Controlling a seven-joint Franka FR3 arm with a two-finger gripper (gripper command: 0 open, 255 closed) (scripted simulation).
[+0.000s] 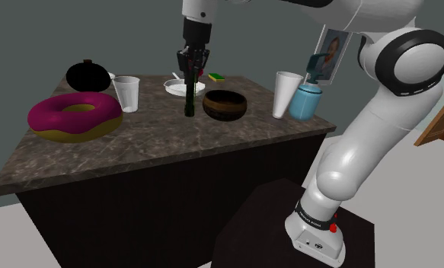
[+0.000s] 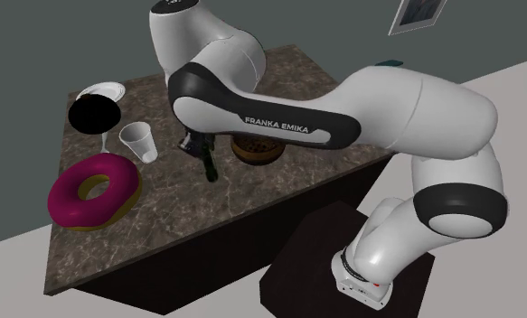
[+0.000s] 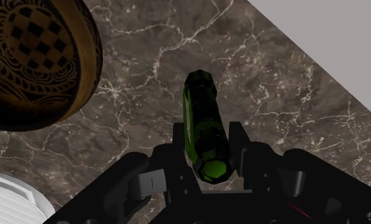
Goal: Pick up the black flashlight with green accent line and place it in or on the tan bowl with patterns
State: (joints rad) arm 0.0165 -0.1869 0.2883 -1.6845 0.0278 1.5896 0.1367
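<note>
Hand point(image 3: 208, 139): clasped around the black, green-lined flashlight point(image 1: 189, 97).
Flashlight: held upright, just beside the bowl point(image 1: 225, 104), over the counter point(image 1: 159, 141).
Bowl: brown; its checkered inner pattern is seen uncovered.

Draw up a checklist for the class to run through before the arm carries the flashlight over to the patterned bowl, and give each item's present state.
1. Grasp: the gripper has a finger on each side of the flashlight, clasping it. Ok.
2. Flashlight attitude: it hangs about upright below the gripper in the shoulder view. Ok.
3. Flashlight lifted off the countertop: cannot tell.
4. Bowl upright, with nothing seen inside. Ok.
5. Way to the bowl: nothing stands between it and the flashlight. Ok.
6. Flashlight above the bowl: it is beside the bowl, not over it. Not ok.
</note>
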